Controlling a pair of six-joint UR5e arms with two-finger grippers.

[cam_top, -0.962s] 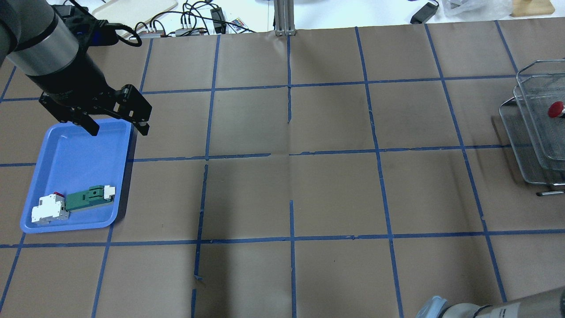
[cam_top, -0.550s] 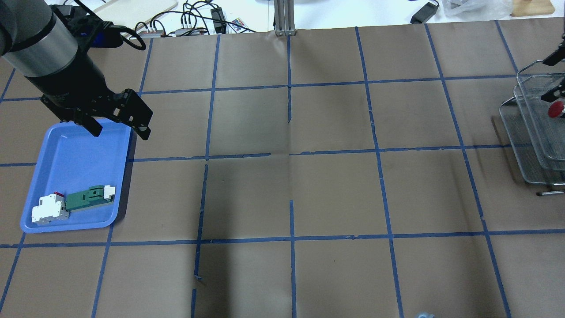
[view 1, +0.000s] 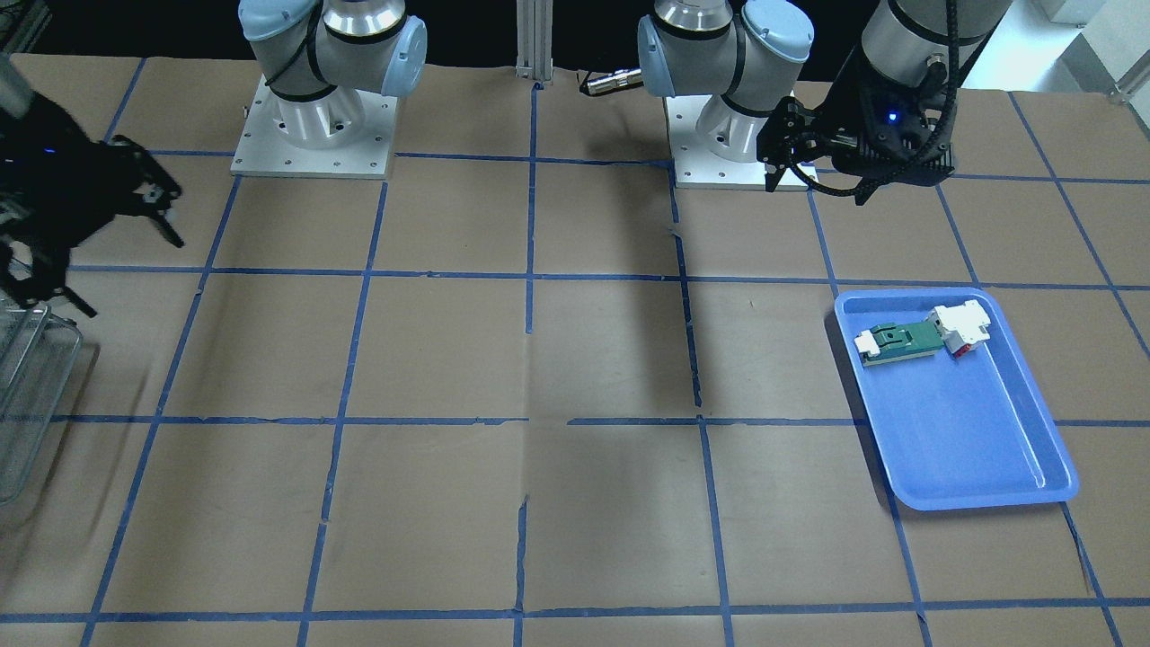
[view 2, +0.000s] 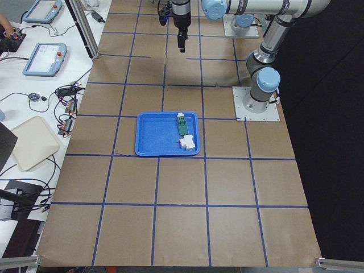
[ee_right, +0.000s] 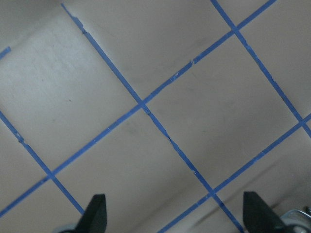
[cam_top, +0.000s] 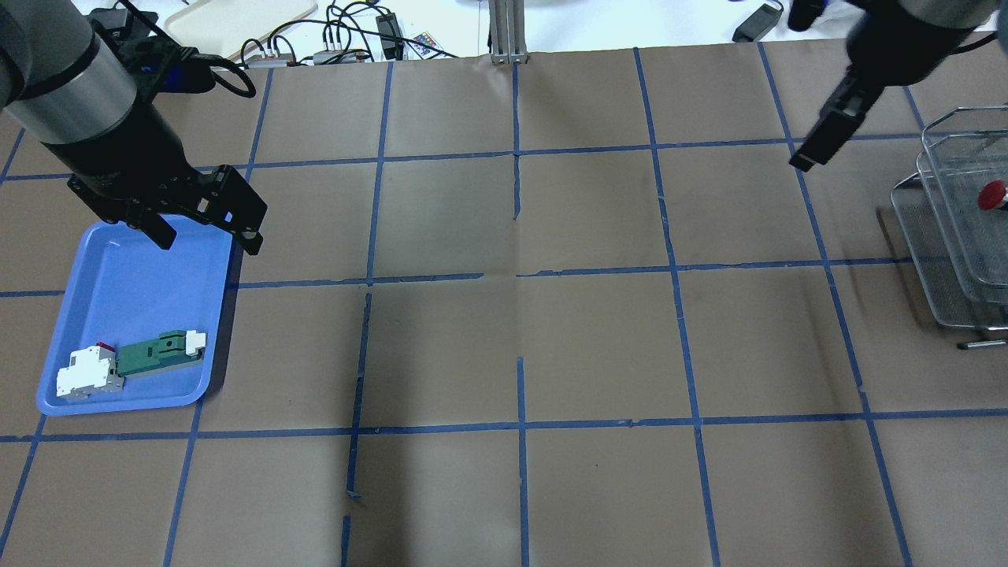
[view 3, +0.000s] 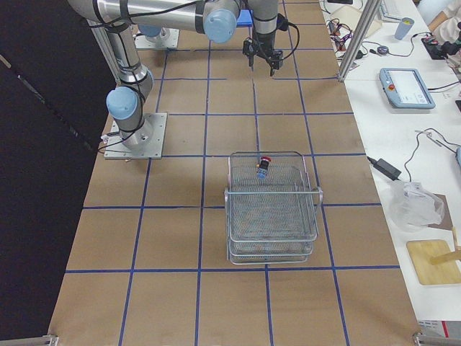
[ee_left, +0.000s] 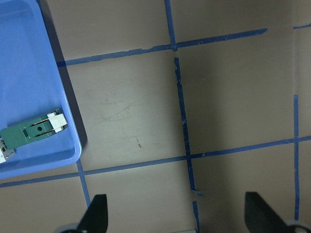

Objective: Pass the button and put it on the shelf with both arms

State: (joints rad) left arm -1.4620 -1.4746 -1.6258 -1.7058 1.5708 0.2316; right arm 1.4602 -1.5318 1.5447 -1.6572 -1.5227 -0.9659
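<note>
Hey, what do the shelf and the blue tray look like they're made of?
Shelf: likely metal, a silver wire frame with fine see-through mesh floors. Tray: probably plastic, one uniform blue, smooth with a slight sheen and a rounded moulded rim.

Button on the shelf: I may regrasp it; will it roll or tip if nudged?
The button looks like hard plastic, so probably stiff and light. Its round red cap looks wider than its body, so a nudge may tip or roll it. The mesh floor of the shelf probably curbs sliding.
</note>
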